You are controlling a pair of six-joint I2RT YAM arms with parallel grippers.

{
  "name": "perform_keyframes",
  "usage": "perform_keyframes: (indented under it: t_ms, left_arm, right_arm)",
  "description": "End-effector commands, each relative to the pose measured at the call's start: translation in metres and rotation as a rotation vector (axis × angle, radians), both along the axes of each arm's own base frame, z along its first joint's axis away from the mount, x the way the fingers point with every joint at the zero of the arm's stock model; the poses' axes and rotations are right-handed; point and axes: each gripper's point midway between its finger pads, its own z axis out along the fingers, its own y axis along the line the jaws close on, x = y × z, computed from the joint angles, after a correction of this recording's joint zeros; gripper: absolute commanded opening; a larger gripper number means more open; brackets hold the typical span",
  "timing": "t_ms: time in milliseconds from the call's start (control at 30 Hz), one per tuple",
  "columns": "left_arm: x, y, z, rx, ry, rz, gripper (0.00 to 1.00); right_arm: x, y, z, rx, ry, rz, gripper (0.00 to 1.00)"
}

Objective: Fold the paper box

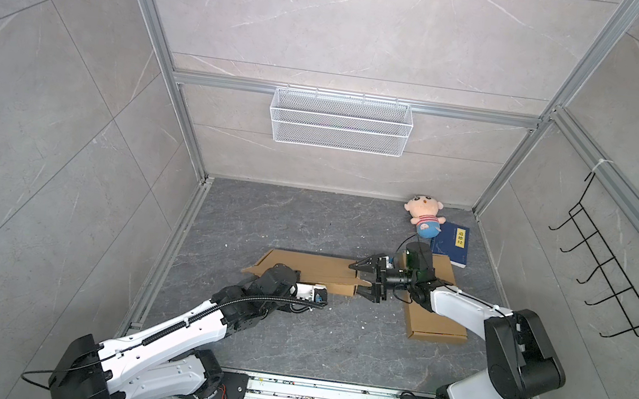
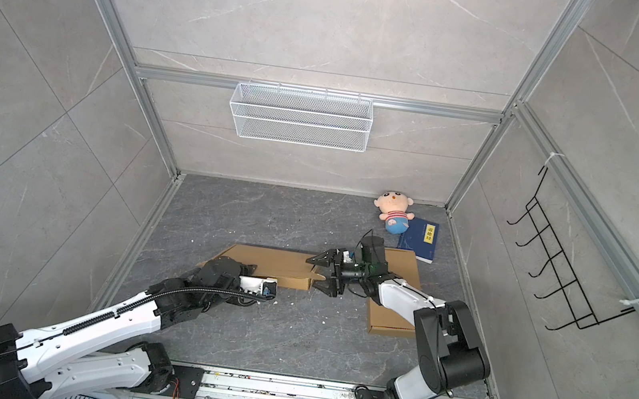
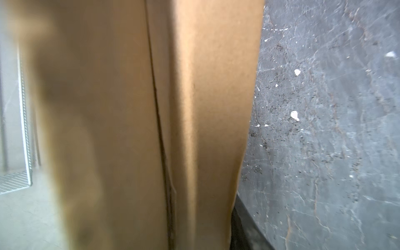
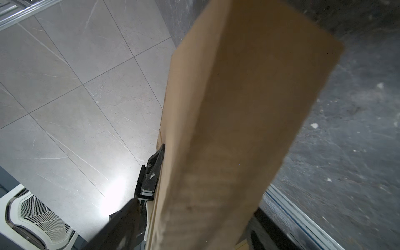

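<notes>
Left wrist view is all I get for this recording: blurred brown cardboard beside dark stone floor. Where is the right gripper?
Observer: In both top views the right gripper is at the right end of the partly folded long brown cardboard box, jaws apart on either side of that end.
Operator: Any other cardboard?
Observer: A second flat brown cardboard box lies on the dark floor beneath the right arm.
Operator: Anything else down there?
Observer: A plush doll in a striped shirt, next to a dark blue book, in the far right corner.
</notes>
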Motion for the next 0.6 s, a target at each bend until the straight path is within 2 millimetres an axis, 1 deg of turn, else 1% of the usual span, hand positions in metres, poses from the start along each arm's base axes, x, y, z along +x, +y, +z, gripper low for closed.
perform_keyframes:
  t_ms: [0, 67, 200, 300, 400, 500, 567]
  left_arm:
    - [-0.01, 0.003, 0.007, -0.036, 0.116, 0.043, 0.37]
    - [-0.018, 0.002, 0.004, -0.023, 0.189, 0.042, 0.37]
    - [-0.032, 0.001, 0.005, -0.015, 0.357, 0.058, 0.36]
    - [-0.044, 0.001, 0.004, -0.011, 0.507, 0.075, 0.36]
    - [-0.045, 0.001, 0.003, -0.033, 0.629, 0.098, 0.35]
    - [-0.04, -0.005, 0.001, -0.056, 0.716, 0.109, 0.35]
    - [-0.038, -0.008, -0.002, -0.046, 0.772, 0.113, 0.35]
  right_arm:
    - [0.005, -0.011, 0.013, -0.024, -0.078, -0.024, 0.78]
    - [0.005, -0.018, 0.016, -0.044, -0.107, -0.034, 0.79]
    - [0.008, -0.034, 0.019, -0.085, -0.175, -0.048, 0.8]
    - [0.016, -0.058, 0.019, -0.134, -0.26, -0.088, 0.8]
    - [0.021, -0.078, 0.021, -0.172, -0.365, -0.123, 0.8]
    - [0.017, -0.086, 0.016, -0.241, -0.466, -0.13, 0.8]
    - [0.014, -0.088, 0.012, -0.248, -0.519, -0.15, 0.8]
